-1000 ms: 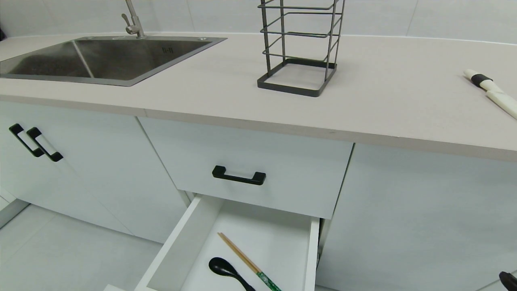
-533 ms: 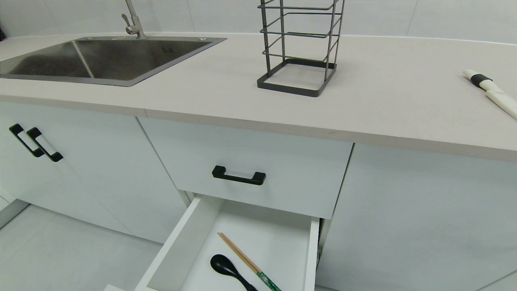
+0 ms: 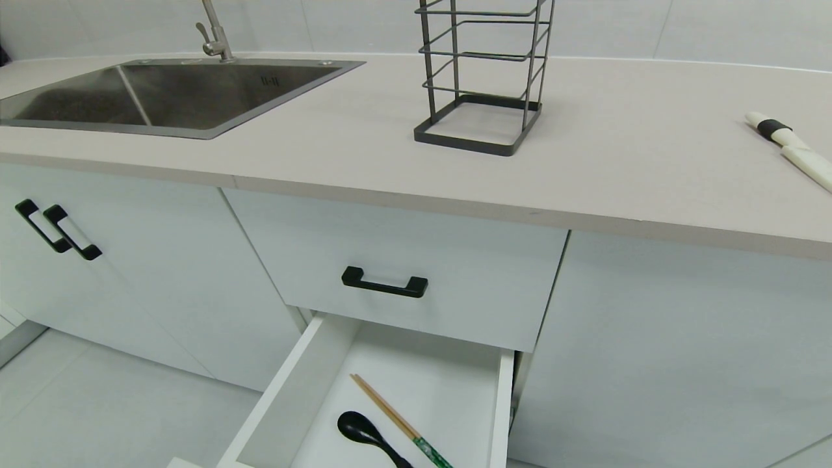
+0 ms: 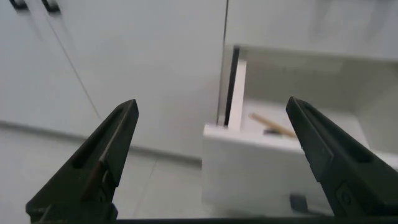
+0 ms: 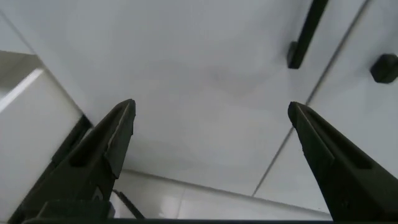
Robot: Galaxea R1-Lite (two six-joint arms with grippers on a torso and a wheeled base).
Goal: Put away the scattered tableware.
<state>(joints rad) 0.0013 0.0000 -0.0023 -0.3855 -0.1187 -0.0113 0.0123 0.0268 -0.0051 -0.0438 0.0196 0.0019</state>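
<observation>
The lower white drawer [image 3: 299,390] is pulled out below the counter. Inside it lie a black spoon [image 3: 364,435] and a pair of wooden chopsticks [image 3: 393,416] with green ends. A white knife with a black band [image 3: 790,146] rests on the counter at the far right. My left gripper [image 4: 211,130] is open and empty, low in front of the cabinets, with the open drawer [image 4: 261,149] and the chopsticks [image 4: 273,126] ahead of it. My right gripper [image 5: 211,124] is open and empty, close to a white cabinet front.
A dark wire rack [image 3: 484,78] stands mid-counter. A steel sink [image 3: 162,91] with a tap [image 3: 214,32] sits at the left. The upper drawer is closed, with a black handle [image 3: 385,283]. Cabinet door handles [image 3: 55,231] are at left. A black handle [image 5: 305,34] shows near the right gripper.
A dark gripper tip at the lower right corner of the head view has dropped out of sight. The spoon in the drawer has shifted very slightly.
</observation>
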